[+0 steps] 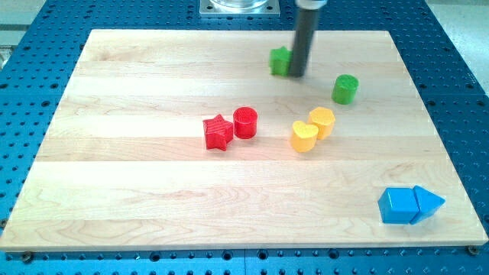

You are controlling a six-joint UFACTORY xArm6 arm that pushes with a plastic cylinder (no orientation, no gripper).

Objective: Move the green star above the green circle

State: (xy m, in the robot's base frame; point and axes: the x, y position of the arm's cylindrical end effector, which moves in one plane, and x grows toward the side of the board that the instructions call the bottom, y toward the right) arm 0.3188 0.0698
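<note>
The green star (pixel 280 61) lies near the view's top, partly hidden behind my rod. My tip (pixel 297 75) touches the star's right side. The green circle (pixel 345 89) stands to the right of the star and a little lower, apart from both the star and the tip.
A red star (pixel 218 132) and a red circle (pixel 245 122) sit together at the board's middle. A yellow heart (pixel 304 137) and a yellow hexagon (pixel 322 121) touch just below the green circle. Two blue blocks (pixel 409 205) lie at the bottom right, near the board's edge (pixel 458 246).
</note>
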